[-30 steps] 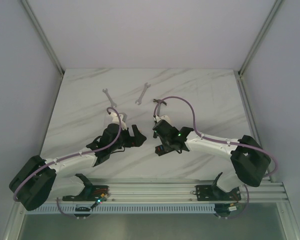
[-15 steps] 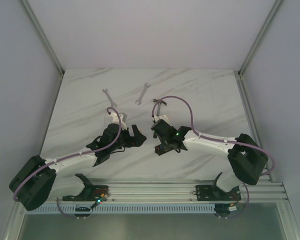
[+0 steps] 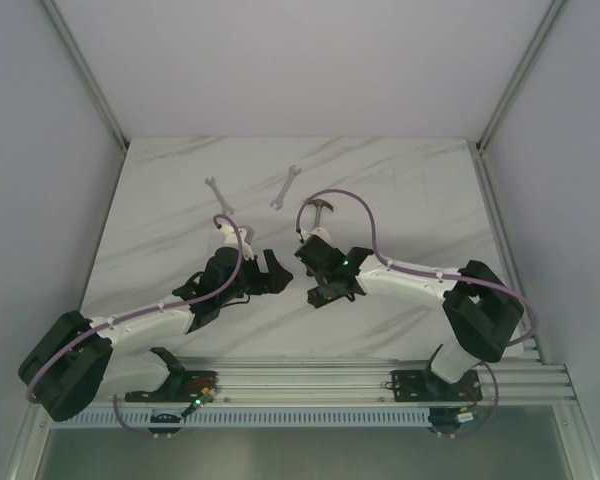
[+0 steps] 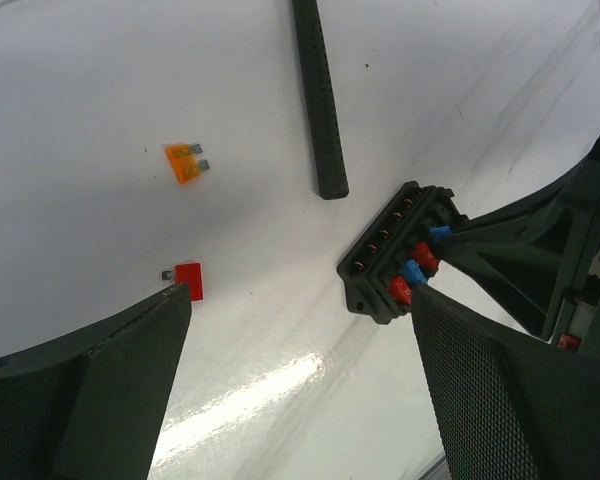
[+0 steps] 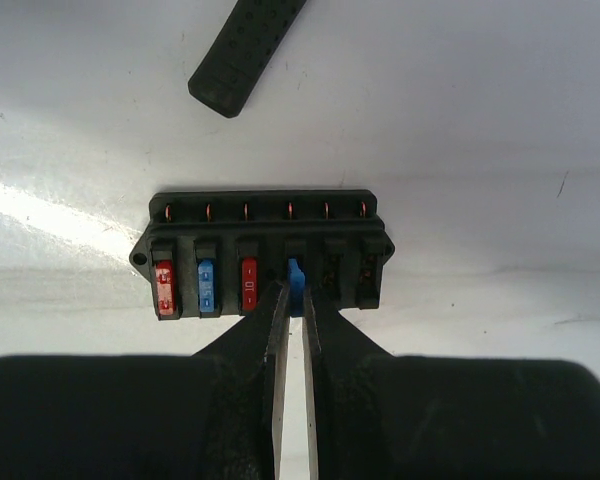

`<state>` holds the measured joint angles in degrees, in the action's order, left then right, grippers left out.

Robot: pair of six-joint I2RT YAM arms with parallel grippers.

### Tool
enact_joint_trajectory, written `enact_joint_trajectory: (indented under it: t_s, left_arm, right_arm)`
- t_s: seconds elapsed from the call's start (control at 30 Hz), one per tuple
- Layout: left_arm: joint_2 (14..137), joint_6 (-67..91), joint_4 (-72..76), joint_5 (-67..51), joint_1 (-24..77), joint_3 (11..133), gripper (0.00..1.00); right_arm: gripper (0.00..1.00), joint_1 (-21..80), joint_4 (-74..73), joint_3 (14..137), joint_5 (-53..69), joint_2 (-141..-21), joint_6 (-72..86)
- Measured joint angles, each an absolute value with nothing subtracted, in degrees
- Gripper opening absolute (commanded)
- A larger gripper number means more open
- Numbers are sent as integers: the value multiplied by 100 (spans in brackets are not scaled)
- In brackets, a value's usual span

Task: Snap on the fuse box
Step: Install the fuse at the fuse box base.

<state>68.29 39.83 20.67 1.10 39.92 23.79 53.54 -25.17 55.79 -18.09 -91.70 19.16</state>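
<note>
**Fuse box point(image 5: 265, 250): blue fuse at the fourth slot**

It lies flat on the bench point(image 3: 400, 180), in the centre of the right wrist view and at low centre of the top view, between the two arms. The right fingers point(image 5: 255, 335) are closed on a blue fuse point(image 5: 295, 280). They pinch its sides so that it lines up with the fourth slot from the left. Whether it is fully seated I cannot tell.

A red, a blue and a red fuse fill the first three slots, and the last two look empty.

The left fingers point(image 4: 120, 370) are spread wide and hold nothing. They hover just beside the box, probably to steady it or to fetch the next piece. An orange fuse point(image 4: 185, 162) and a red fuse point(image 4: 188, 278) lie loose at the left of the left wrist view, near that arm.

The hammer handle point(image 5: 245, 55) ends near the box's far edge without touching it.

The step looks like pressing home. Nothing pins the box, so an off-line push could slide it.
</note>
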Motion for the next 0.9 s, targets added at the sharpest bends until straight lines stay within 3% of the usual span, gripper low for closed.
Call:
enact_joint_trajectory:
  t_s: [0.7,0.9]
  left_arm:
    - [6405,4198,1931,272,3975,2038,100]
    - [6095,4239,1833,303,3975,1994,100]
  right_arm:
    - [0,5358,-2998,6346,-1885,-9913,1767]
    - [17,5321,-3127,6436,-1778,-9841,1933]
